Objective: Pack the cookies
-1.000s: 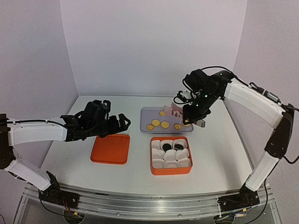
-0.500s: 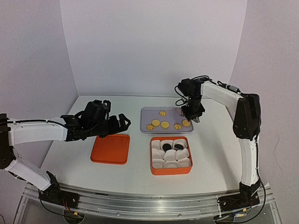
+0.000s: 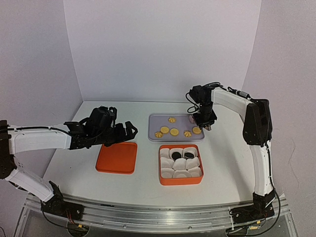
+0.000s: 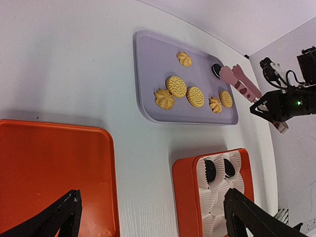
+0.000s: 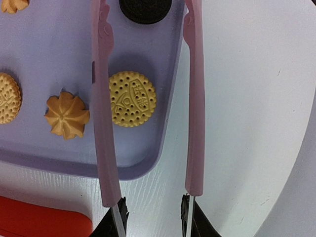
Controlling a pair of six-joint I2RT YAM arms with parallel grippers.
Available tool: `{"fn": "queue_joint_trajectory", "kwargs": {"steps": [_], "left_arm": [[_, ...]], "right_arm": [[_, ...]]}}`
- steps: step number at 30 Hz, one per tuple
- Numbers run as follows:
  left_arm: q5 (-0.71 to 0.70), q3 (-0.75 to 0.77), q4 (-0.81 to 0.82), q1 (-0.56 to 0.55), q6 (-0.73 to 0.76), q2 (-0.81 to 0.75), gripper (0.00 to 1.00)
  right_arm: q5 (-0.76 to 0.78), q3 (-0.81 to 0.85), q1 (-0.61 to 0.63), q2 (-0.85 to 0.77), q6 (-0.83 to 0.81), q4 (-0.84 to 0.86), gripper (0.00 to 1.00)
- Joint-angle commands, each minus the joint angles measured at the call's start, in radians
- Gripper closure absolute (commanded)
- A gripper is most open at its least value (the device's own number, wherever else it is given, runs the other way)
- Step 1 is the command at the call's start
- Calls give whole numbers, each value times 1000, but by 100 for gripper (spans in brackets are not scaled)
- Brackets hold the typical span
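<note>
The right pincer pinches pink tongs. The black cookie lies straight ahead between their arms, at the tray's far right corner. The left pincer, spread, hovers well away.

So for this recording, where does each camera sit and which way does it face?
Top external: high behind the robot, looking down over the table; left claw and right claw both show.
Left wrist: low over the orange lid, facing the lavender tray; its open fingertips show.
Right wrist: looking down onto the tray's corner; its claw shows, holding pink tongs.
Shared: both wrist views show the tray, tongs and cookies.
</note>
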Motion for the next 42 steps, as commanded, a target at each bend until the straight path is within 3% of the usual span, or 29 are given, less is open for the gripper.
{"fn": "queue_joint_trajectory", "kwargs": {"steps": [1,23,42], "left_arm": [[-10,41,13,-1,-4,-2,0],[-7,38,14,-1,-11,-1,0],[-5,42,16,-1,-12,-5,0]], "right_arm": [[-30,47,-14,28,38,-12,66],[-58,116,-32,109,69,-12,67],[-184,144,-66,139,116,-12,75]]}}
